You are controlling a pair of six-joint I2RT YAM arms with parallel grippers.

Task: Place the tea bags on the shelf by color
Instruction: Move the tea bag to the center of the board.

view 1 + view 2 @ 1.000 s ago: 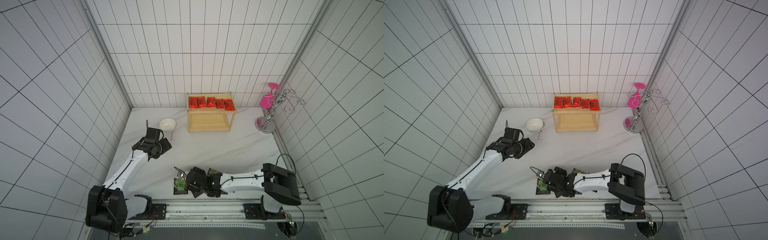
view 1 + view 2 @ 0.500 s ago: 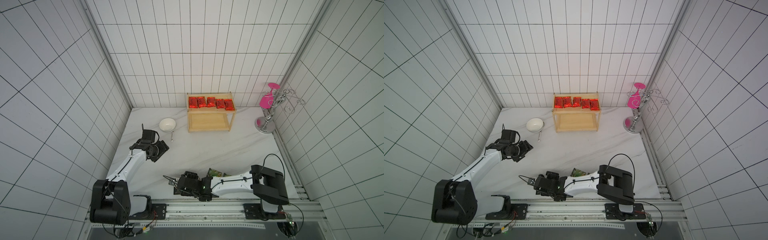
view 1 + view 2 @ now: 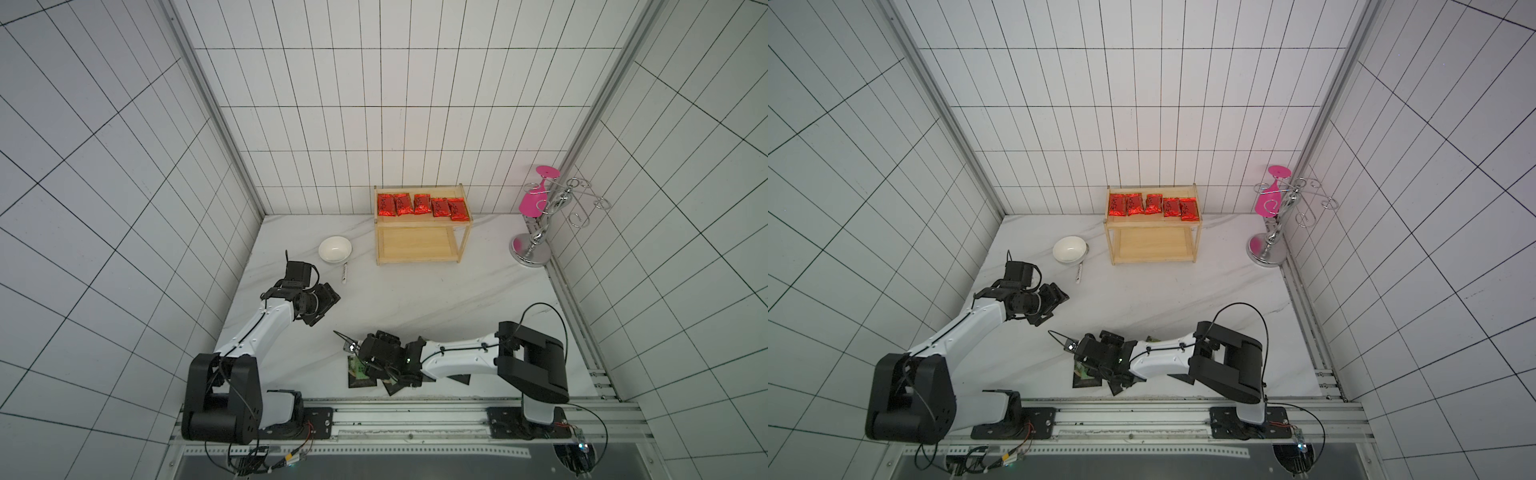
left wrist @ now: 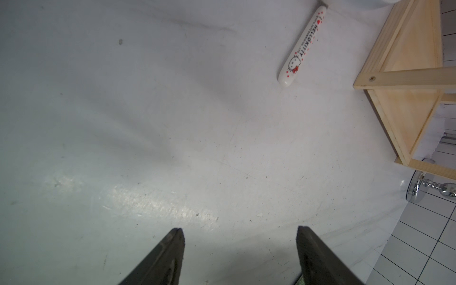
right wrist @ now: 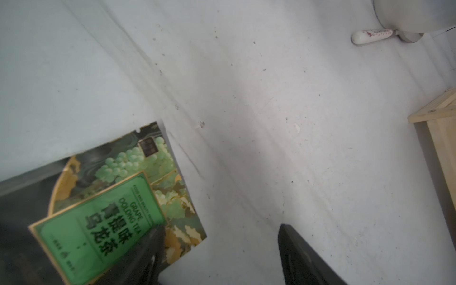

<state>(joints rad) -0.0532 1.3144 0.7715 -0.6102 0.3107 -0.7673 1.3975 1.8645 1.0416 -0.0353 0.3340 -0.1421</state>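
While the left arm (image 3: 266,328) reaches up the left side of the white marbled desk (image 3: 415,299) in both top views, its jaws stand wide apart and hold nothing; the left wrist view shows only bare desk between them. Behind them, left of centre in the frame, sits a round white bowl (image 3: 335,249). Just below it lies a slim white stick with red cartoon print (image 3: 344,274); whether the two touch I cannot tell. At lower centre, near the desk's front edge, the black squarish tea bags with green labels (image 3: 358,372) lie flat, partly hidden under the right arm (image 3: 457,359). Their number cannot be counted. This arm's jaws are also spread wide and grip nothing. In the right wrist view one jaw overlaps the corner of a black packet (image 5: 118,197), and the other is over bare desk. Above centre, against the back wall, stands the light wooden two-tier shelf (image 3: 417,261), its top board carrying five shiny red foil tea bags (image 3: 421,204) in a row. At the right edge stands a chrome wire stand (image 3: 534,245) holding an upside-down pink glass (image 3: 534,201).
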